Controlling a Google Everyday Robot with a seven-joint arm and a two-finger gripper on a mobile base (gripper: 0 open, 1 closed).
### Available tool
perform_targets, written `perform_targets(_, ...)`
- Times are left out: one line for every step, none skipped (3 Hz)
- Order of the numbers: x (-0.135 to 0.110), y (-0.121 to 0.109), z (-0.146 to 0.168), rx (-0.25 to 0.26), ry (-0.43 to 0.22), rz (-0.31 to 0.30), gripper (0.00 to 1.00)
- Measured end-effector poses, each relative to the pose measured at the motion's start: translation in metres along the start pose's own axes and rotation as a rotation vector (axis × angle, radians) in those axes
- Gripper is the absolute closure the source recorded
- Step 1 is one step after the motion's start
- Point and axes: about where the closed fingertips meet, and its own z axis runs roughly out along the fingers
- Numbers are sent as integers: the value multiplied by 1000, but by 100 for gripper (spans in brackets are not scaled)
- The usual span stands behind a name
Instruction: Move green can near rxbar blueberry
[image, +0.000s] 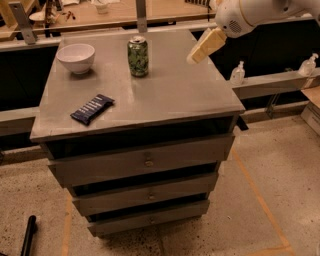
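Observation:
The green can (138, 56) stands upright near the back middle of the grey cabinet top (175, 95). The rxbar blueberry (92, 109), a dark navy bar, lies flat near the front left of the top. My gripper (206, 46) hangs from the white arm at the upper right, above the back right of the top, well to the right of the can and apart from it. Its cream fingers point down to the left and hold nothing.
A white bowl (76, 57) sits at the back left of the top. The cabinet has drawers (145, 162) below. Two sanitizer bottles (237, 74) stand on a ledge to the right. A wooden bench (120, 10) runs behind.

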Motion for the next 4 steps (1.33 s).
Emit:
perform_targets(0,2,0,-6,3,-1,0)
perform_targets(-6,-4,12,-11,-34,4,0)
perform_targets(-30,-21,58,-18,-125,-24,0)
perform_targets(-51,-41,113,-5,-277,41,0)
